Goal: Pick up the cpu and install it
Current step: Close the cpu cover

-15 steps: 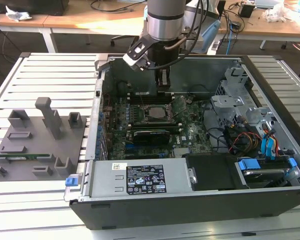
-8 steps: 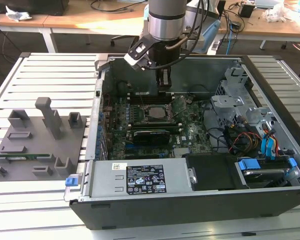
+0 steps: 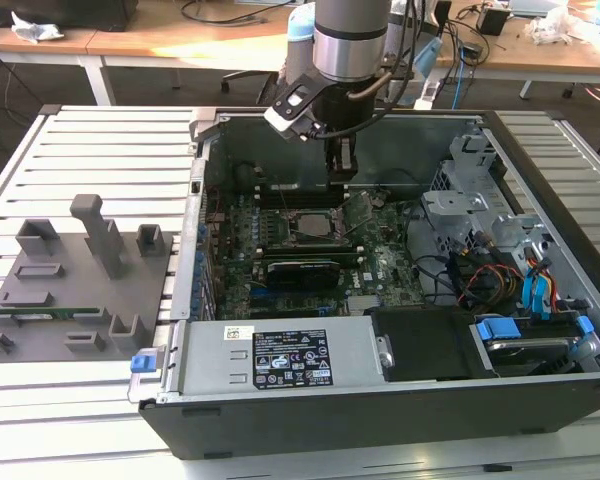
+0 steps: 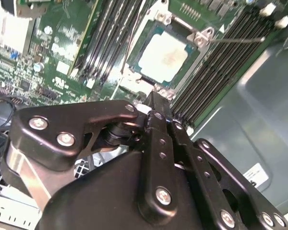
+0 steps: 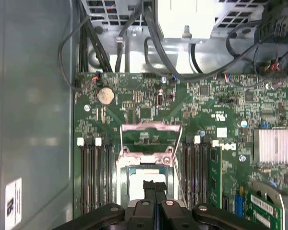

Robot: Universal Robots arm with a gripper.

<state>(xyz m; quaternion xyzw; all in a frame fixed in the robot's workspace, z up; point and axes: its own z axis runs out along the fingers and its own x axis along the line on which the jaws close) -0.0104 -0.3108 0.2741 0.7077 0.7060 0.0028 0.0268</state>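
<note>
Hovering claw (image 5: 154, 184), fingers together, over socket (image 4: 200, 37) edge; cpu (image 4: 165, 57) seated inside.

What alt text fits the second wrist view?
The cpu lies flat in its socket on the green motherboard, silver top showing, with black memory slots on either side. The black gripper looms in the foreground, shut and empty, its tip near the socket's edge.

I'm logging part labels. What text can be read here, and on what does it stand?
Power supply label: print too small to read.
Case wall sticker: blurred, unreadable.
Motherboard markings: too small to read.
Nothing reads legibly.
</note>
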